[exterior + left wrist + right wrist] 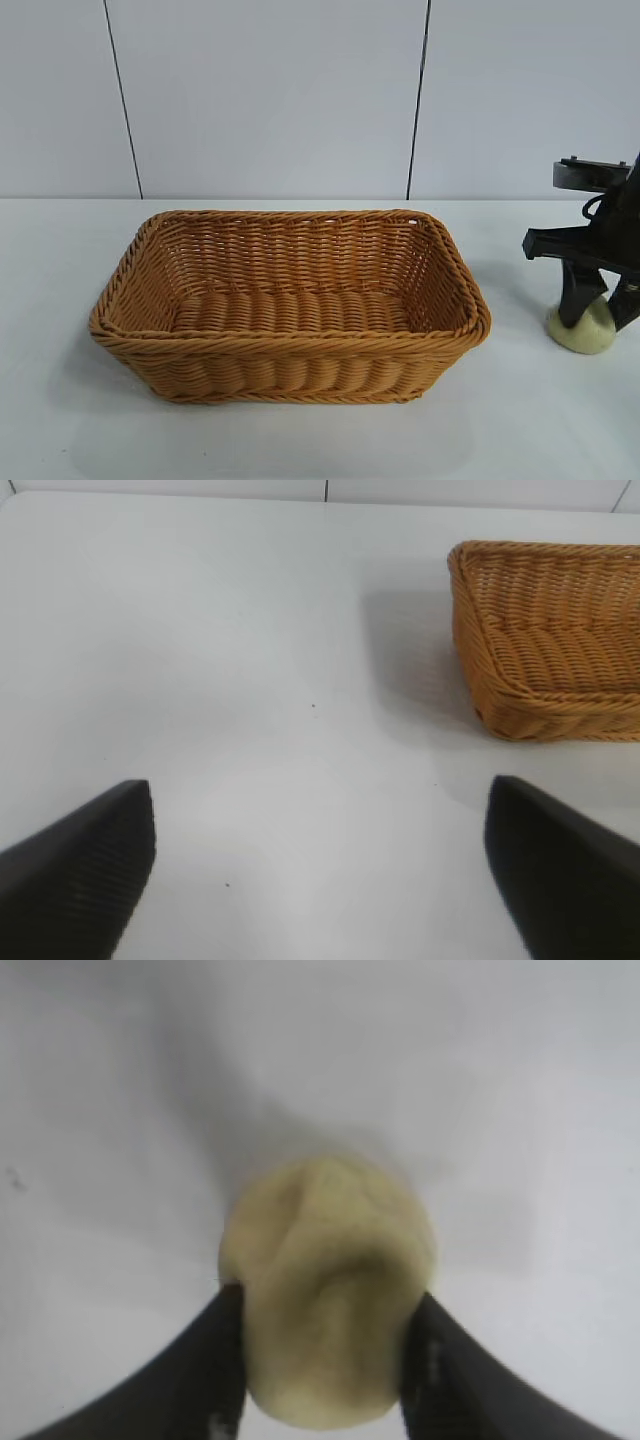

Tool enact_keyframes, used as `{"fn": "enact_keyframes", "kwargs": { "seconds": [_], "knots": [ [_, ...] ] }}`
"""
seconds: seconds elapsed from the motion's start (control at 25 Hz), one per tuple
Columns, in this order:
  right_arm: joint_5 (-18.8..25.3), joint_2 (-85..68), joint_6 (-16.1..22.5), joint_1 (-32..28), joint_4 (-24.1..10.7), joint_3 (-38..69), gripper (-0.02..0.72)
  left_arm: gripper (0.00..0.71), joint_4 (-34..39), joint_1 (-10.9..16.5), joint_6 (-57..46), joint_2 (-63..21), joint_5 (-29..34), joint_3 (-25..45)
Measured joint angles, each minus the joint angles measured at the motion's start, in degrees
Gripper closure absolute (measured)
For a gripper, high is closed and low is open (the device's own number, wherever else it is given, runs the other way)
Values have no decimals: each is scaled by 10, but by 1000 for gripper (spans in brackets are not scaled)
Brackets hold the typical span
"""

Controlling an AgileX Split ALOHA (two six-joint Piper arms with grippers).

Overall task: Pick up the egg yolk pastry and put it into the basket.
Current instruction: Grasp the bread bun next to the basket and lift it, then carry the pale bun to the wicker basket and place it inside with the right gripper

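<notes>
Desk [300, 440]: I see a plain white top carrying everything.
Basket [290, 305]: wicker, I have it at the middle of the desk, nothing inside it.
Right pincer [598, 305]: I have it pointing steeply down at the desk's right edge, well apart from the basket, fingers [215, 1380] clenched against both sides of the egg yolk pastry.
Left pincer [320, 870]: released, I see its fingers spread wide above bare desk, near the basket's corner.
Egg yolk pastry [325, 1290]: sitting on the desk, right of the basket, squeezed between the right pincer's fingers.
</notes>
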Motion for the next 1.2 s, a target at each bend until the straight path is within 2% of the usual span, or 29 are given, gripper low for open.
{"fn": "enact_keyframes", "kwargs": {
  "seconds": [0.24,0.48,0.6,0.72,0.88,1.2],
  "knots": [
    [62,-59,-16,0,-2,-53,687,20,0,0,0,0,0,0],
    [179,-83,-20,7,-3,-168,691,20,0,0,0,0,0,0],
    [201,-83,-21,36,-4,-190,692,20,0,0,0,0,0,0],
    [207,-83,-22,84,0,-197,692,20,0,0,0,0,0,0],
    [199,-83,-22,165,22,-198,692,20,0,0,0,0,0,0],
    [118,-71,-11,304,30,-198,692,20,0,0,0,0,0,0]
  ]
}}
